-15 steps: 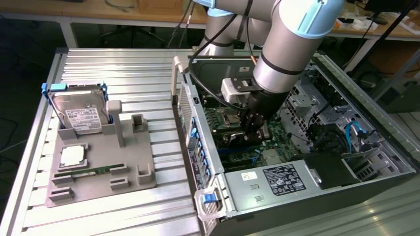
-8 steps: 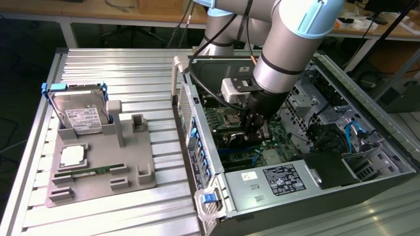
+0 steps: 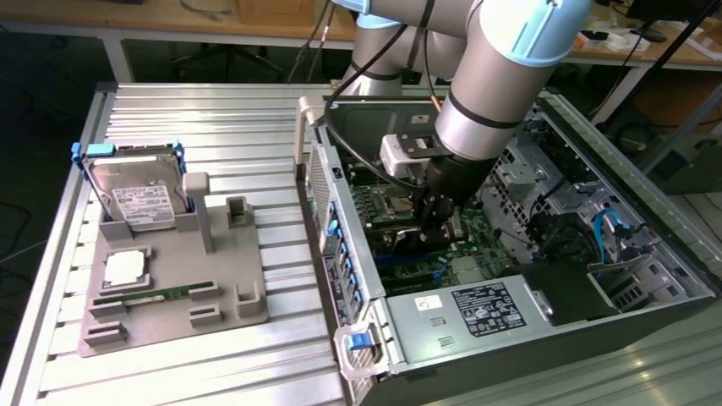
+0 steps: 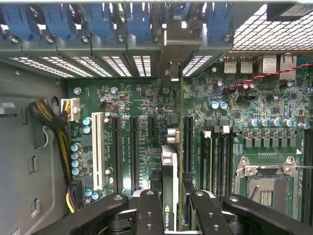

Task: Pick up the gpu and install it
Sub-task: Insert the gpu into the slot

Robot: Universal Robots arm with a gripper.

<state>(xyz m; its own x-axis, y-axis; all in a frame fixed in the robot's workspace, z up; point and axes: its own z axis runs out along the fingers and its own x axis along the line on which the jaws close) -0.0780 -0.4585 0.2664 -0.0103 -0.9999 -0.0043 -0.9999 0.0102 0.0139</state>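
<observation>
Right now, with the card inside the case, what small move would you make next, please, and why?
Probably a gentle, straight push toward the motherboard. The gripper is closed on the gpu, which stands edge-on over the expansion slots, its bracket at the rear wall; whether it is seated I cannot tell.

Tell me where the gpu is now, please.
In the wrist view the gpu is held edge-on in the gripper, over the black slots of the motherboard inside the case.
</observation>
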